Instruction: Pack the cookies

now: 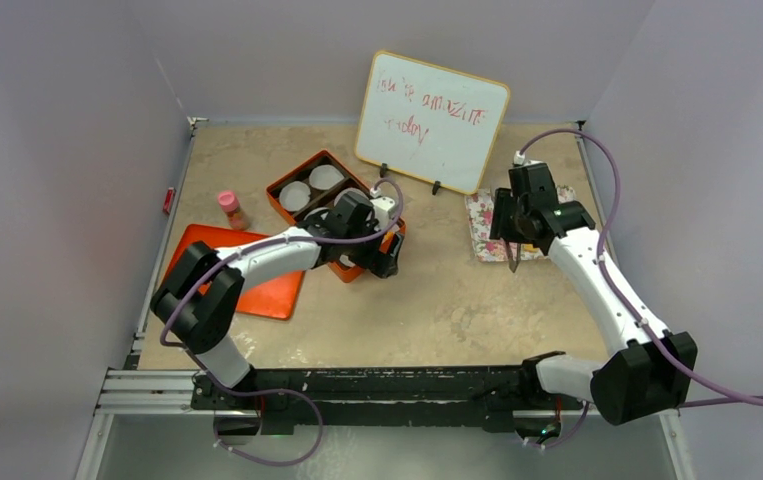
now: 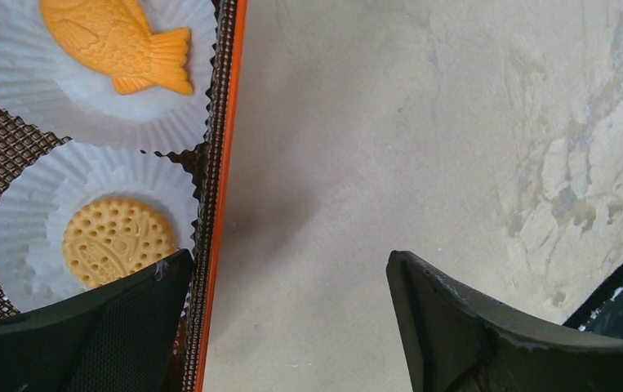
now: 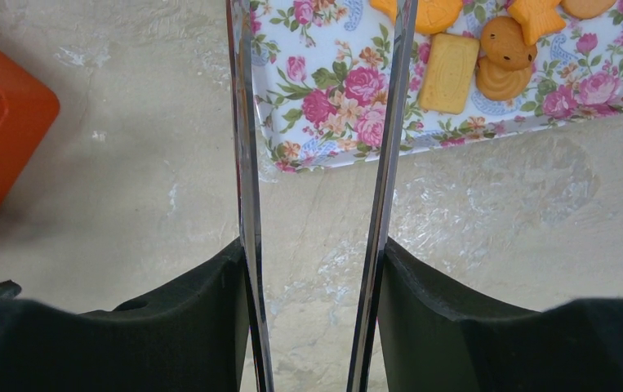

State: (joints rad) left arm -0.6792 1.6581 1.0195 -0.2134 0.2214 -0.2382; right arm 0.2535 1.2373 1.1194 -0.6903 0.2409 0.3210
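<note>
The table [image 1: 437, 310] leaves bare room between the arms, so travel is not my worry. The orange box [image 2: 226, 163] is: my left claw [image 2: 290, 269] is wide and empty, one finger inside the box against its side wall and the other over the table, pushing the box along. My right claw [image 3: 312, 249] pinches the clear tongs [image 3: 246, 163] at the edge of the flowered tray [image 3: 324, 122], and an uneven squeeze may twist them. Most cookies [image 3: 451, 73] lie on the tray, with two in paper cups [image 2: 30, 237].
</note>
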